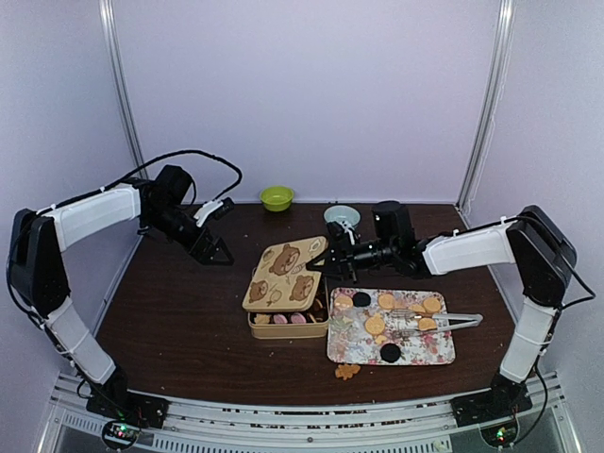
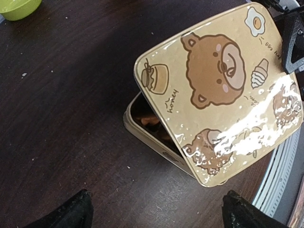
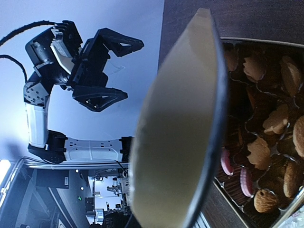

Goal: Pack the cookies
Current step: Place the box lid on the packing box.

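Cookies (image 1: 386, 301), small flat biscuits in tan, pink and dark brown, lie in three spots at and right of centre in the overhead view. In the upper left of that view the left gripper (image 1: 219, 232) hangs above the dark brown table (image 1: 179, 311), jaws spread wide with nothing between them. Its own camera shows its two black fingertips (image 2: 71, 211) in the bottom corners. Further right, at the table's far edge, sits a small lime-green bowl (image 1: 276, 197). At centre stands a tan rectangular metal tin (image 1: 283, 332), with pink and tan cookies showing along its uncovered near row. A tan tin lid printed with brown bears (image 1: 285, 274) is tilted over the rest of it. Behind, a little to the right, stands a pale teal bowl (image 1: 341, 215). The right gripper (image 1: 324, 266) extends in from the right, jaws pinched narrowly on the lid's upper right edge. Its wrist view looks past that edge into the tin at more tan and pink cookies. Just right of the tin lies a flat floral-patterned tray (image 1: 429, 351) carrying round tan cookies and two dark ones. Metal tongs (image 1: 444, 321) rest across its right side. One tan leaf-shaped cookie (image 1: 347, 371) lies on the table just below the tray's lower left corner.
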